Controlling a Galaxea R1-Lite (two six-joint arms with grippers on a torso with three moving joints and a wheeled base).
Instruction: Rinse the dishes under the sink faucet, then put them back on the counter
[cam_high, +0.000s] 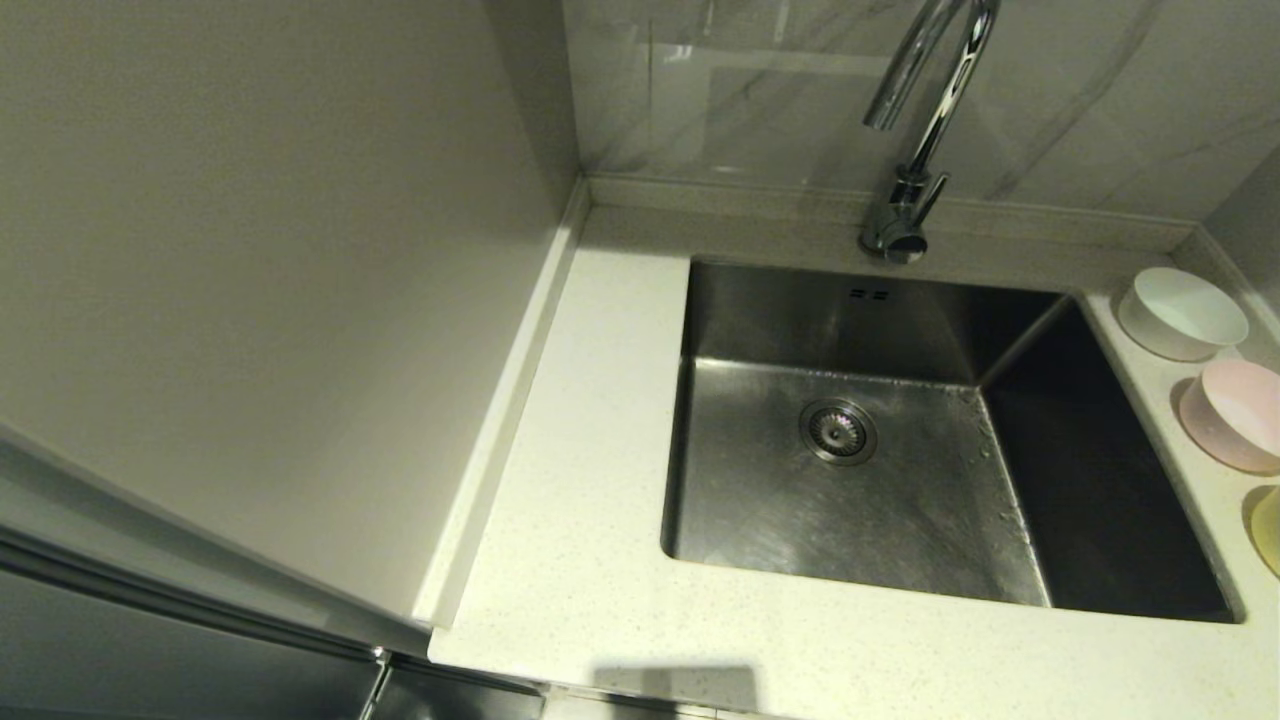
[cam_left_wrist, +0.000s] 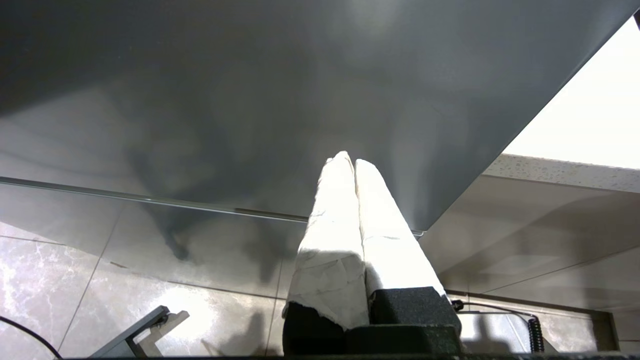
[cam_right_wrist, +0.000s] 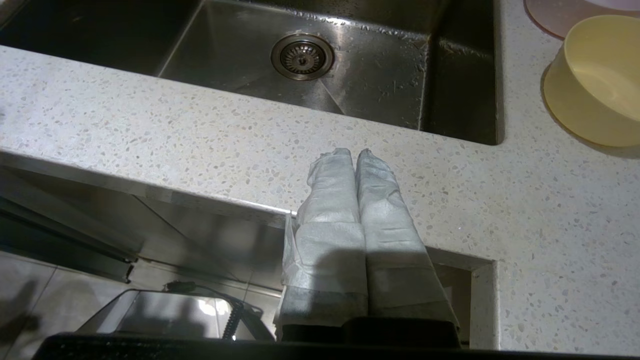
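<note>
Ahead and to the right of the right tool (cam_right_wrist: 356, 152), clenched empty at the counter (cam_right_wrist: 200, 135) edge, sits the yellow bowl (cam_right_wrist: 595, 85); nothing is rinsed yet, so reaching and grasping it likely comes next. Left tool (cam_left_wrist: 354, 162) clenched, parked low.

faucet (cam_high: 925, 110): top of gooseneck cut by head view's upper edge | yellow bowl (cam_high: 1268, 530): mostly cut by right edge | pink bowl (cam_high: 1235, 412): clipped at right edge | both arms: out of head view
</note>
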